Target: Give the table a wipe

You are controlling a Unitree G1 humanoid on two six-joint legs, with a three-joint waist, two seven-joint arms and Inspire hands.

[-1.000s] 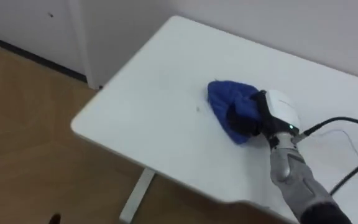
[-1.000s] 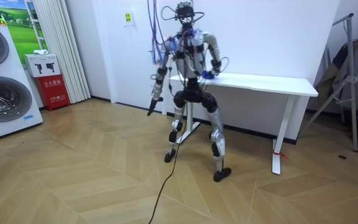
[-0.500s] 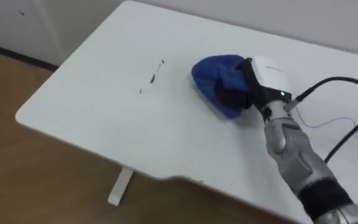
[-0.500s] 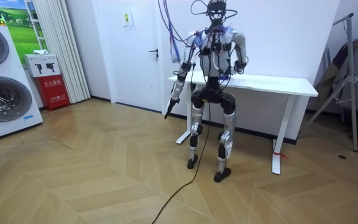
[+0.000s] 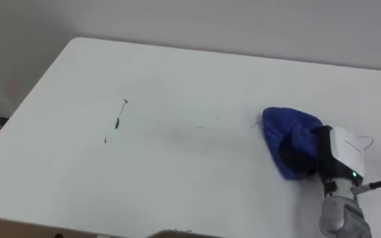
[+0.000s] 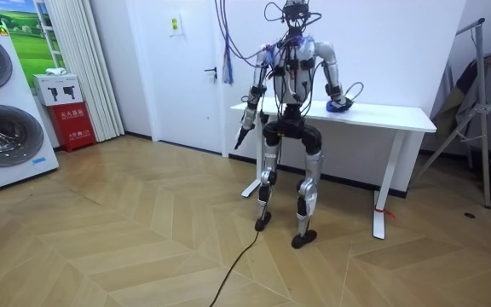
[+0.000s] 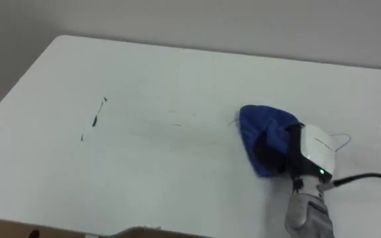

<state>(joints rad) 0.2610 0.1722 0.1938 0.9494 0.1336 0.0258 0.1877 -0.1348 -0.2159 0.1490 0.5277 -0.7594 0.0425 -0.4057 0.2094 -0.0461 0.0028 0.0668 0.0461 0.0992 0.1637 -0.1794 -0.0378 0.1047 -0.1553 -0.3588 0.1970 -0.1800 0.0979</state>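
A crumpled blue cloth (image 5: 288,132) lies on the white table (image 5: 177,172), right of the middle. My right hand (image 5: 339,153) comes in from the lower right, its dark fingers curled into the cloth and pressing it on the tabletop. Short dark marks (image 5: 117,121) sit on the table's left part, well apart from the cloth. A faint smear runs between the marks and the cloth. In the room view I stand at the table's (image 6: 382,115) front with the right arm stretched onto the cloth (image 6: 339,105), while my left hand (image 6: 239,137) hangs by my side.
A wall runs right behind the table's far edge. A thin pale thread (image 5: 363,140) lies by the hand. Washing machines (image 6: 2,111) and a red box (image 6: 73,124) stand at the room view's left, a metal stand (image 6: 484,102) at its right.
My right hand has slid the cloth to the right across the tabletop. I have stepped from the table's left end towards its middle, and the eye view has shifted with me.
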